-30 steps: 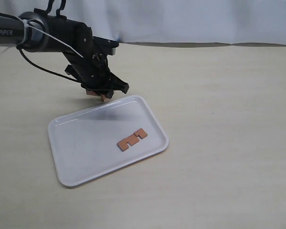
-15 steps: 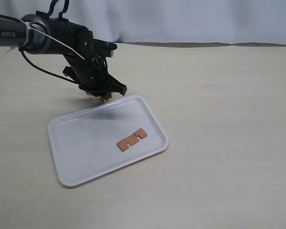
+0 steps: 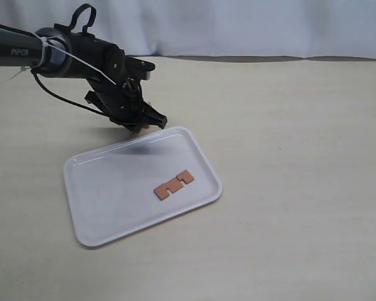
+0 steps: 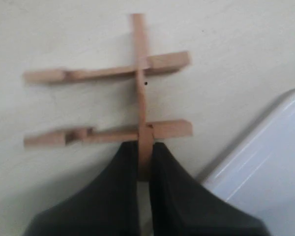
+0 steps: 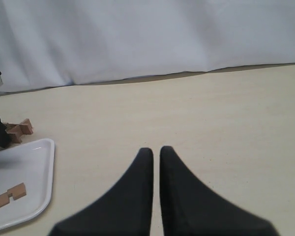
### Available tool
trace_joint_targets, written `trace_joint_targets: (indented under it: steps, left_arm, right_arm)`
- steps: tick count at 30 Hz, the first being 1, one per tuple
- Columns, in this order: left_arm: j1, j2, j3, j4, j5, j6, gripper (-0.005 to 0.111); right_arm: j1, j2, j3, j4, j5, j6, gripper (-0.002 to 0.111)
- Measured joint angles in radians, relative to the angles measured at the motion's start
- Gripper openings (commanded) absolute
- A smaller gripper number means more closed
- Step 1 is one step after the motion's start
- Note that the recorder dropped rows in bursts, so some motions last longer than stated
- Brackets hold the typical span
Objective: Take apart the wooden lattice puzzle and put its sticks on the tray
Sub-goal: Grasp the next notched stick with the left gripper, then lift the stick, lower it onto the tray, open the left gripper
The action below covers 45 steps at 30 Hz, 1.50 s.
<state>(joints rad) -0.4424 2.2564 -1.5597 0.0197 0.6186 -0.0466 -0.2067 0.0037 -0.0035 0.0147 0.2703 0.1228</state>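
Note:
The wooden lattice puzzle (image 4: 137,103) is down to three sticks, one long stick crossing two others. It sits low at the table just off the far corner of the tray (image 4: 280,162). My left gripper (image 4: 145,152) is shut on the near end of the crossing stick. From the exterior view the left gripper (image 3: 144,123) hides most of the puzzle. One loose stick (image 3: 173,183) lies flat on the white tray (image 3: 94,182). My right gripper (image 5: 156,150) hovers over bare table, shut with nothing in it, well away from the tray (image 5: 37,162) and puzzle (image 5: 19,130).
A white cloth backdrop (image 3: 238,25) runs along the table's far edge. The left arm (image 3: 62,50) with its cable reaches in from the upper left. Beige tabletop (image 3: 301,157) stretches to the right of the tray.
My left gripper has dropped lower onto the puzzle and drawn slightly back, beside the tray's far edge. The stick on the tray has not moved.

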Motion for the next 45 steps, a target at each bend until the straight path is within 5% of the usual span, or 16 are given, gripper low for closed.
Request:
trace_joint_targets:
  steps: [45]
  left_arm:
    - [0.0, -0.118, 0.0, 0.091, 0.127, 0.033, 0.0]
  right_arm:
    - [0.0, 0.0, 0.0, 0.0, 0.0, 0.0, 0.005]
